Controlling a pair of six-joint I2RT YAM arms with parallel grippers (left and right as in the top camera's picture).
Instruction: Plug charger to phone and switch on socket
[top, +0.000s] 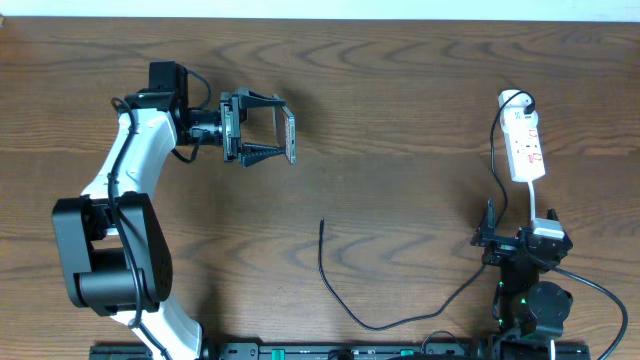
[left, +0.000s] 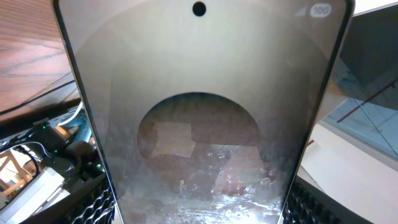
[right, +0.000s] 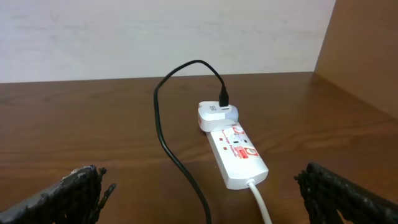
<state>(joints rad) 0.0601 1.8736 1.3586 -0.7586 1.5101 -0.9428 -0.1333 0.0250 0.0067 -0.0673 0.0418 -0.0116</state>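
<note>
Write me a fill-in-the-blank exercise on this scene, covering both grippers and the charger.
1. The left gripper is shut on the ___.
2. The charger runs from the socket to a loose tip lying on the ___.
3. The right gripper is ___, with nothing between its fingers.
Missing words: phone; table; open.
</note>
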